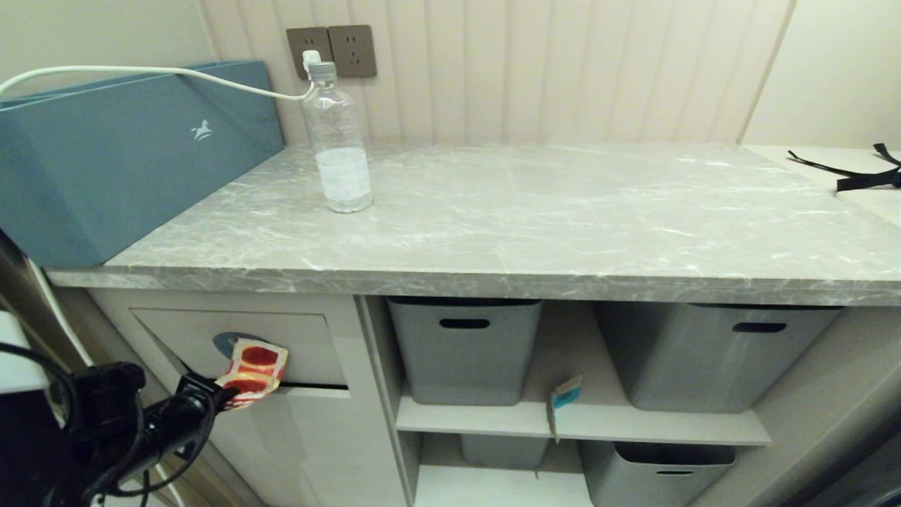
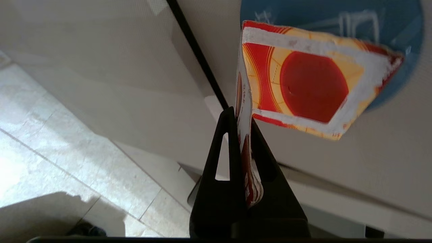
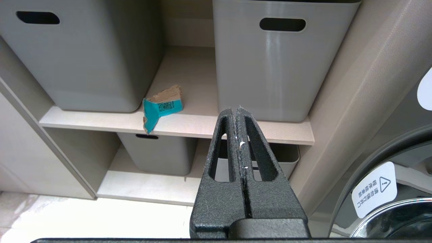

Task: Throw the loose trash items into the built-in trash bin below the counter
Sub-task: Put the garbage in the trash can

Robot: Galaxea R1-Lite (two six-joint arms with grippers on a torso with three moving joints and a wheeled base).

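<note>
While the left gripper (image 1: pixel 224 394) clamps the snack wrapper (image 1: pixel 255 370), veined grey counter (image 1: pixel 563 211), right gripper (image 3: pixel 240 116) closed empty.

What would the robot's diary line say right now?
left gripper: shut on wrapper | at bin flap | bottle on counter | scrap on shelf | right gripper: shut, empty

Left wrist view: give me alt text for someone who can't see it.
The left gripper is shut on a crumpled red-and-yellow snack wrapper, holding it up in front of the beige trash bin flap and partly covering its round blue sticker. Pale floor tiles lie beyond.
</note>
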